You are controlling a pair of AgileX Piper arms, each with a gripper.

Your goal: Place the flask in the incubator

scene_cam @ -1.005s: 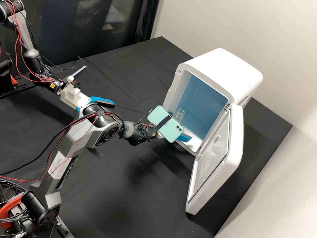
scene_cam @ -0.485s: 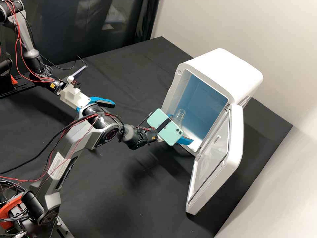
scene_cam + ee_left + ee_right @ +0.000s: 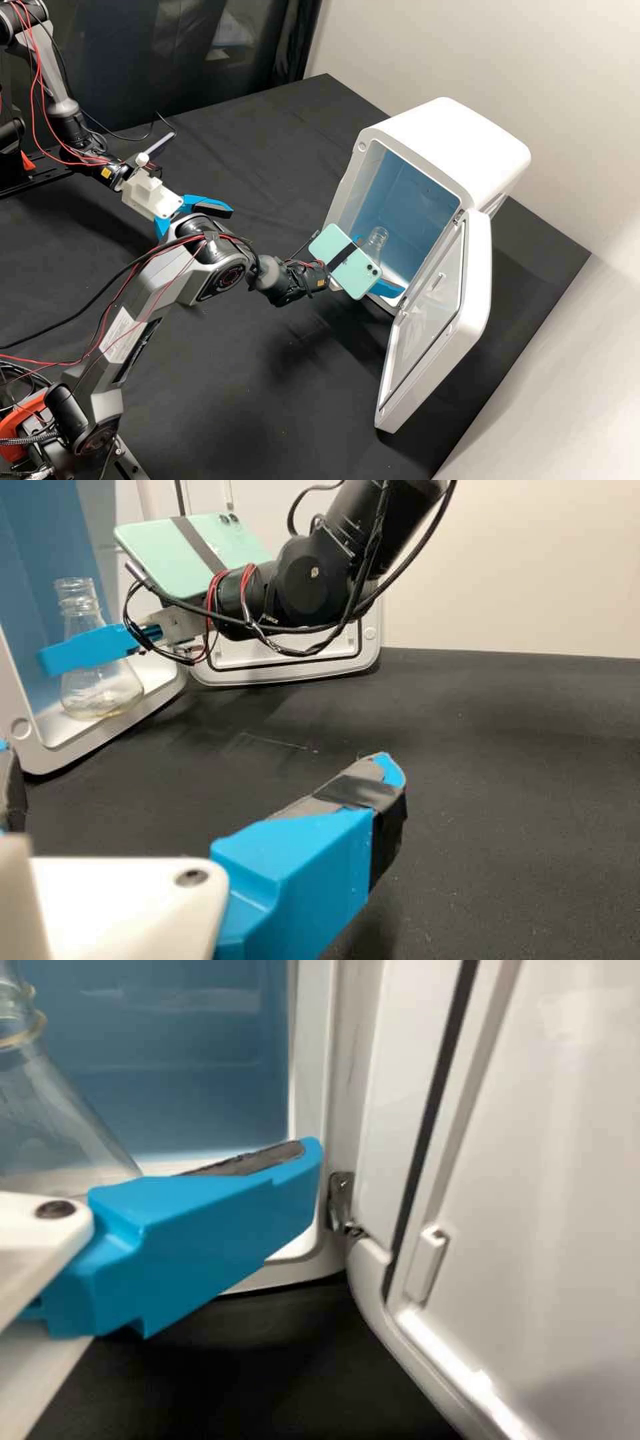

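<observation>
Left wrist view, flask (image 3: 97, 688) upright inside incubator (image 3: 62, 738), right gripper (image 3: 75, 654) open beside it

Flask (image 3: 377, 240) inside incubator (image 3: 460, 143), seemingly on floor; door (image 3: 475, 280) right

I register bright, even light from overhead. The black bench (image 3: 280, 400) looks matte; soft shadows lie under the right arm (image 3: 200, 273) and below the incubator (image 3: 453, 147) door (image 3: 467, 320) at the bench's right edge. Pale glare streaks the door window; the wall (image 3: 507, 53) behind is brightest
</observation>
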